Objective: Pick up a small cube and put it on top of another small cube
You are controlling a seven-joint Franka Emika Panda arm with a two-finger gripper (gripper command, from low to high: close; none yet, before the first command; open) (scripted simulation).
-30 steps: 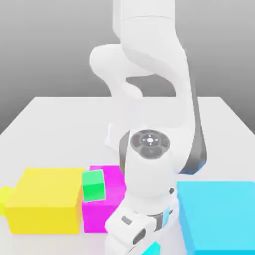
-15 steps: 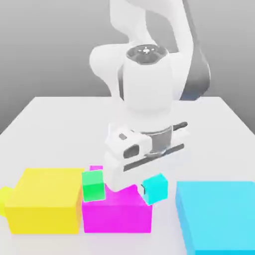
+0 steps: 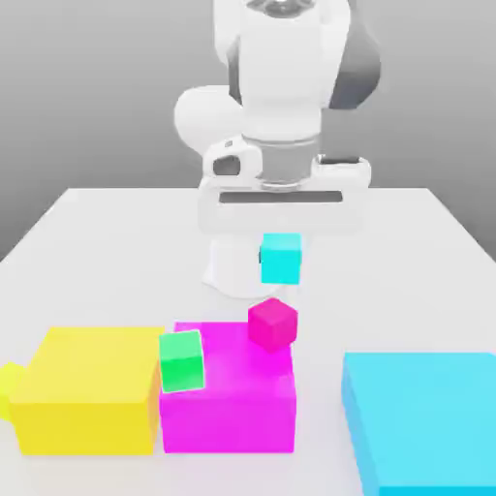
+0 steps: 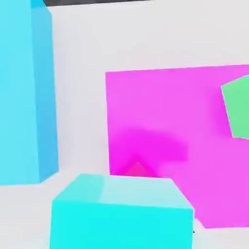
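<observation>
High above the table hangs the small cyan cube (image 3: 281, 259), with my gripper (image 3: 281, 250) shut on it under the white hand. In the hand view the same cyan cube (image 4: 121, 211) sits close in front of the camera. Just below and in front of it, a small magenta cube (image 3: 272, 323) rests tilted on the big magenta block (image 3: 228, 407); its tip (image 4: 137, 168) peeks over the held cube. A small green cube (image 3: 182, 360) sits at that block's edge towards the exterior view's left, seen also as the green cube (image 4: 238, 107) in the hand view.
A big yellow block (image 3: 89, 389) stands against the magenta block on the exterior view's left, with a small yellow cube (image 3: 8, 387) beside it. A big cyan block (image 3: 426, 418) stands at the exterior view's right, and shows as the tall cyan block (image 4: 24, 92) in the hand view.
The hand has risen from low at the table's front to high above the magenta block, carrying the cyan cube. The small magenta cube, hidden behind the arm before, has come into sight.
</observation>
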